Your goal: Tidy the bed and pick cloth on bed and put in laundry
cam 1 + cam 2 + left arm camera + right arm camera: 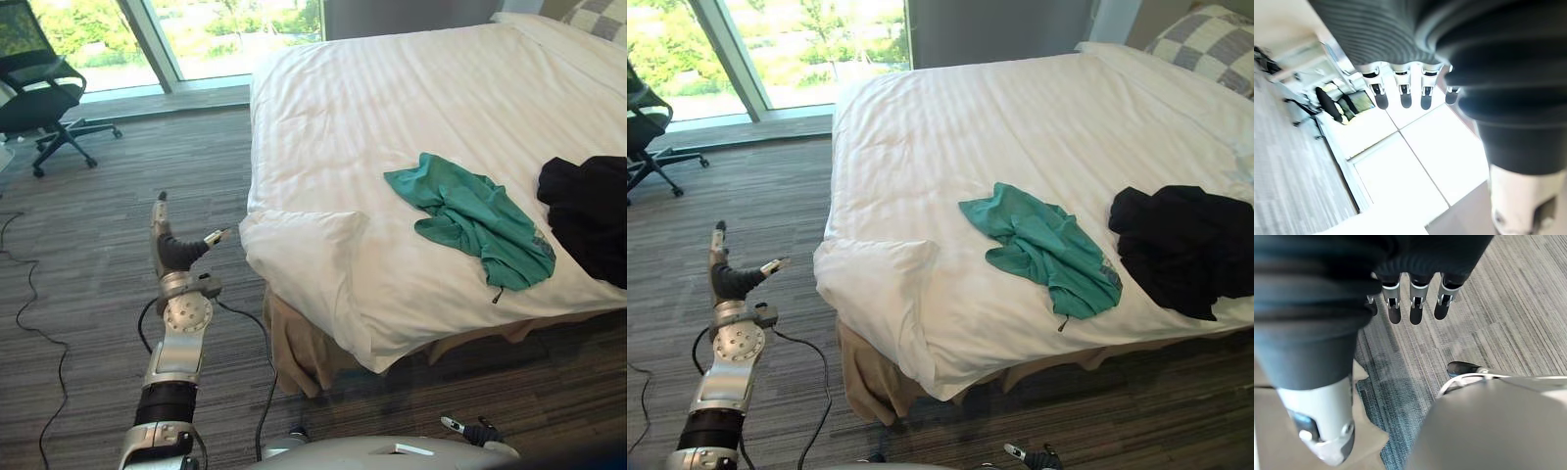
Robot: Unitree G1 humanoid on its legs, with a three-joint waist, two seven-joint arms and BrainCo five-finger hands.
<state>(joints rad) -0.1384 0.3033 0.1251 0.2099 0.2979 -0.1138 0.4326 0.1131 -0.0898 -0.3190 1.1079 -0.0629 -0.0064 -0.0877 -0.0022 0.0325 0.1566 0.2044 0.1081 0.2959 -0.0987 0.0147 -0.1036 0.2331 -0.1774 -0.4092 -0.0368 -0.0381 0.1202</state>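
Both head eyes look down on the bed (411, 98).

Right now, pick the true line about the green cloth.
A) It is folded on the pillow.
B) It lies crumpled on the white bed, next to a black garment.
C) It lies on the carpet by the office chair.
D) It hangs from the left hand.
B: the green cloth lies crumpled on the white bed beside the black garment, while the left hand is open over the carpet.
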